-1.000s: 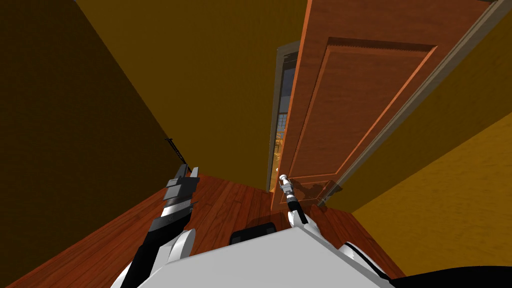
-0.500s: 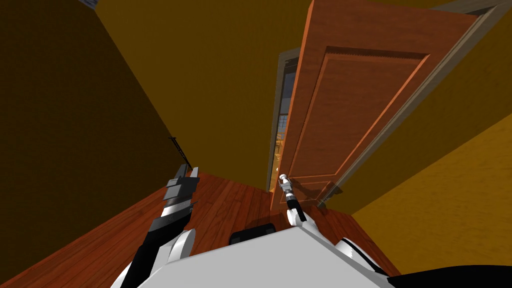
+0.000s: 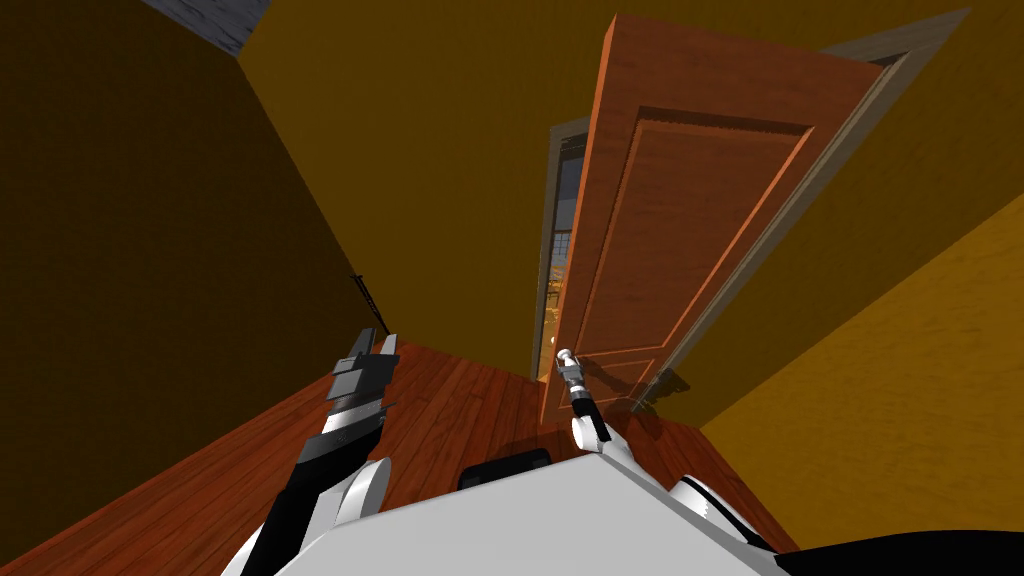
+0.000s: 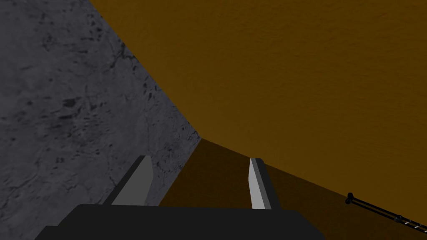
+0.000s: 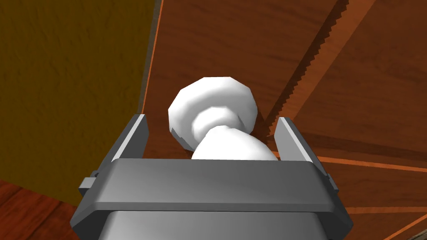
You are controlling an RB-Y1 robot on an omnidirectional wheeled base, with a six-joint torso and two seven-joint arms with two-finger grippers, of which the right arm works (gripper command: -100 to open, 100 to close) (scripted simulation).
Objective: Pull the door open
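Reddish-brown panelled door stands ajar from its grey frame, with a gap along its free edge. Low on that edge, its white knob sits inside the right gripper; whether it is clamped I cannot tell. Over the wooden floor, the left gripper is spread open, holding nothing.

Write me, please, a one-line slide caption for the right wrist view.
Right gripper, jaws open, straddling the white door knob on the brown wooden door.
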